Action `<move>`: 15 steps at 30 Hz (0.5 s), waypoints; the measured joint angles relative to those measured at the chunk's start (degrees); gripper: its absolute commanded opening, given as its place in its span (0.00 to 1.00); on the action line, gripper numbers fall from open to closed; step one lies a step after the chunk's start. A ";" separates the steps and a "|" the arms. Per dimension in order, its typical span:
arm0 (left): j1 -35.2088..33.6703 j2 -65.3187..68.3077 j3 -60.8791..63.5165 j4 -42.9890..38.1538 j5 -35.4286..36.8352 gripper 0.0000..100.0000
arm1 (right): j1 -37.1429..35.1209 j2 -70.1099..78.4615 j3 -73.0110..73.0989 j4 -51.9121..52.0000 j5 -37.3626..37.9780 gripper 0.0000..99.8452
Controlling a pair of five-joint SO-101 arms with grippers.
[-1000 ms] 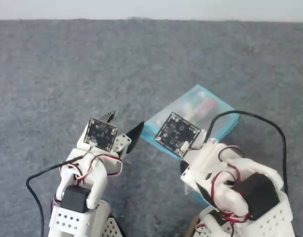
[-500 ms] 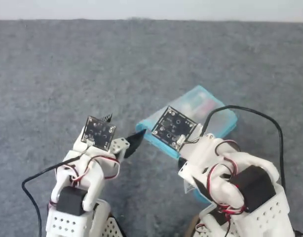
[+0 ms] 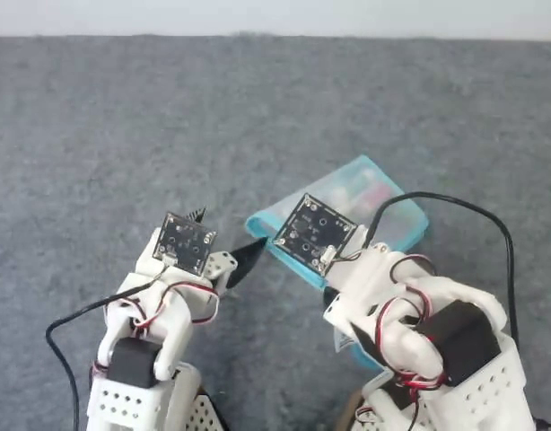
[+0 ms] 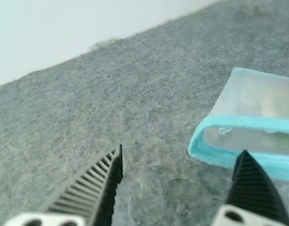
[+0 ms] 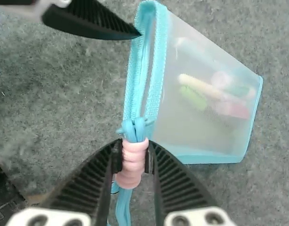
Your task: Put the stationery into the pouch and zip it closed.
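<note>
Since a second ago the pouch (image 3: 388, 211) has slid toward 9 o'clock in the high view. Its teal-edged end has drawn nearer the left tool (image 4: 181, 151), and the right arm has hardly moved. Over the last half second there is hardly any further shift.

The pouch lies on the grey tabletop (image 3: 123, 135) at about 3 o'clock from the middle of the high view, running from 8 o'clock to 2 o'clock, with its near part under the right arm. The stationery (image 5: 205, 92) shows through the translucent wall as pale, green and red shapes, so it looks already loaded.

The right tool (image 5: 133, 144) is clamped on the pink zipper pull (image 5: 132, 162) at one end of the teal zip band. The left tool stands wide open and holds nothing. One of its black jaw tips is just beside the pouch's free end at 9 o'clock, and the other is well out over bare tabletop.

By my reading, zipping is the step in hand. The shift suggests the free end is loose and could follow a pull instead of the slider running along the band. That would mean the free end needs pinning by the left tool before a pull does any good. How much of the zip is already shut I cannot tell.
</note>
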 measured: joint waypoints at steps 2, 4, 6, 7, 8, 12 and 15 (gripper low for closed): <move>0.00 0.00 1.85 -3.25 -0.88 0.31 | 0.00 0.00 0.00 0.00 0.00 0.01; 0.00 0.00 3.25 -5.89 -1.76 0.31 | 0.00 0.00 0.00 0.00 0.00 0.01; 0.00 0.00 3.52 -7.30 -2.02 0.31 | 0.00 0.00 0.00 0.00 0.00 0.01; 0.00 0.00 3.52 -7.65 -2.02 0.31 | 0.00 0.00 0.00 0.00 0.00 0.01; 0.00 0.00 3.60 -7.82 -2.02 0.31 | 0.00 0.00 0.00 0.00 0.00 0.01; 0.00 0.00 3.60 -8.00 -2.02 0.31 | -0.26 0.00 0.00 0.00 0.00 0.01; 0.00 0.00 3.60 -8.09 -2.02 0.31 | -4.13 -0.09 0.00 0.00 0.00 0.01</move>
